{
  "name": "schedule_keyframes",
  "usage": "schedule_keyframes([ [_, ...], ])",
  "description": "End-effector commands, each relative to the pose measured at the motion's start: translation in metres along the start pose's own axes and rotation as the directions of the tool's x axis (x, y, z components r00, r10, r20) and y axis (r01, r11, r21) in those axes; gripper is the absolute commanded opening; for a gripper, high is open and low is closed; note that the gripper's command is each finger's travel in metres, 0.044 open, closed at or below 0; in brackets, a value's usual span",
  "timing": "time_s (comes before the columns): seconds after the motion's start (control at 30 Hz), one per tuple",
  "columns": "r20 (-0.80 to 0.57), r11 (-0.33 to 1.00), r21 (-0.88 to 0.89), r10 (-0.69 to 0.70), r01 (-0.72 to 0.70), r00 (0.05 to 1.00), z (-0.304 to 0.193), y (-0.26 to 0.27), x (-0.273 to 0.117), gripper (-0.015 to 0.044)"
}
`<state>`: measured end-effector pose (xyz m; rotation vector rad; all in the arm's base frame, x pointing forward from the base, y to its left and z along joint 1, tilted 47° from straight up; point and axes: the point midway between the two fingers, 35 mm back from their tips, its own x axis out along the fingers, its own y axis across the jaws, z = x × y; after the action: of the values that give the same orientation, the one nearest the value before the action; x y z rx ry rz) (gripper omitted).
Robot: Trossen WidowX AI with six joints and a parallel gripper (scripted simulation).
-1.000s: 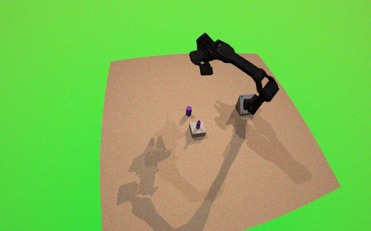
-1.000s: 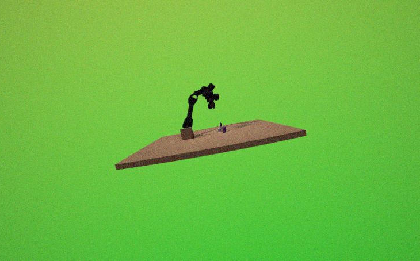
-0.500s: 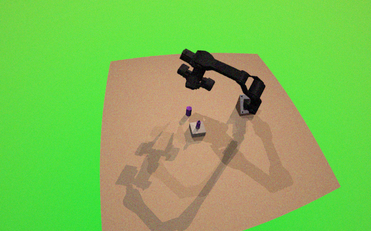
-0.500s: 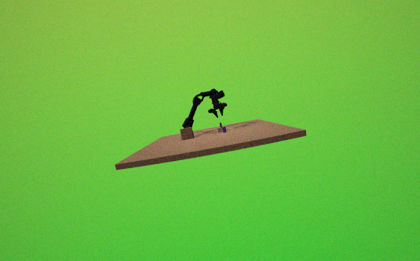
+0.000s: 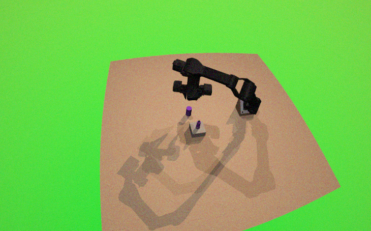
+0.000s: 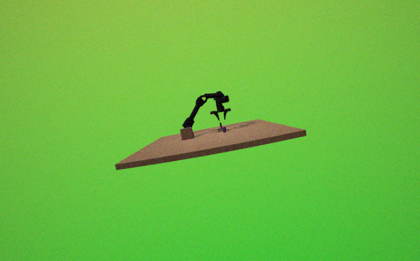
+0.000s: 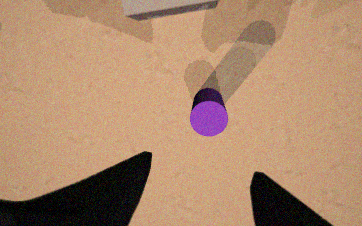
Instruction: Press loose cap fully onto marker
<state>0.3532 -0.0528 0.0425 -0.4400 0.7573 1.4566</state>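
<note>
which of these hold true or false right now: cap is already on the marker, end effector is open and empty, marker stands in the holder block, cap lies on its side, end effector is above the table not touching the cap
1. The cap is already on the marker. False: the cap stands on the table, apart from the marker.
2. The end effector is open and holds nothing. True.
3. The marker stands upright in the holder block. True.
4. The cap lies on its side. False: it stands upright, its round top facing the wrist view.
5. The end effector hangs above the table without touching the cap. True: the exterior view shows a gap below the fingertips.
</note>
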Motion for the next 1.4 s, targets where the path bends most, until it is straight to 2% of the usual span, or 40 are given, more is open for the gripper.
schedule_keyframes([
  [0.0, 0.008, 1.000, -0.017, 0.000, 0.001, 1.000, 0.003, -0.002, 0.016, 0.0250],
  [0.07, 0.009, 1.000, -0.017, 0.000, 0.000, 1.000, 0.003, -0.002, 0.032, 0.0250],
  [0.33, 0.009, 1.000, -0.018, 0.000, 0.001, 1.000, 0.004, -0.003, 0.047, 0.0250],
  [1.37, 0.011, 1.000, -0.018, -0.001, 0.001, 1.000, 0.005, -0.004, 0.091, 0.0250],
])
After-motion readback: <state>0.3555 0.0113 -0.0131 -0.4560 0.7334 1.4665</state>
